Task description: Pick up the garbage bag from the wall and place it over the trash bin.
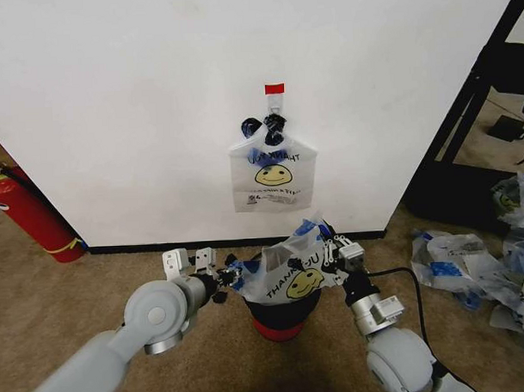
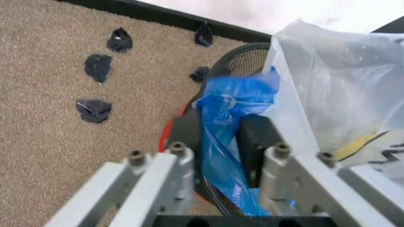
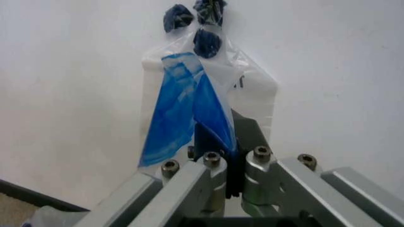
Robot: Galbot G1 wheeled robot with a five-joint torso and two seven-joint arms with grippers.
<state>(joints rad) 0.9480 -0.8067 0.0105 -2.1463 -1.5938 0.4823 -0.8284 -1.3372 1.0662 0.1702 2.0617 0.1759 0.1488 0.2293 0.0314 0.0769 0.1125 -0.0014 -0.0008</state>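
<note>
Head view: bag stretched across the top of the bin, smiley side toward the camera, mouth not yet down over the rim. Left claw closing on the bag's left handle, right claw clenched on the right handle, one on each side of the bin. Bin on the carpet just short of the wall, open floor to its left. One more smiley bag hanging from a hook on the wall right above, with dark lumps at its top. One extinguisher leaning far left, well apart. Dark shelf frame at right, and a heap of bags on the floor beside it, near the right arm.

Left wrist view: left claw still partly open around the blue tape of the handle, mesh rim directly beyond. Five dark scraps scattered on the carpet near the black baseboard.

Right wrist view: right claw pinching the other blue handle, held up with the white wall behind. Three dark lumps of the hanging bag above it.
</note>
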